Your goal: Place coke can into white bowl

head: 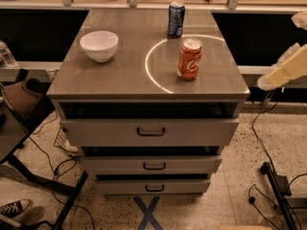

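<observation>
The coke can (189, 59) is orange-red with white script and a silver top. It stands upright on the right half of the grey cabinet top (120, 75), inside a bright ring of light. The white bowl (99, 45) sits empty on the left half of the top, about two can-heights left of the can. Only a cream-coloured part of my arm (285, 71) shows at the right edge, beside and clear of the cabinet. That part is my gripper.
A dark blue can (176, 19) stands upright behind the coke can near the back edge. The cabinet has three drawers (151, 132) slightly open. A dark chair (19, 104) stands at the left. Cables (261, 143) lie on the floor at the right.
</observation>
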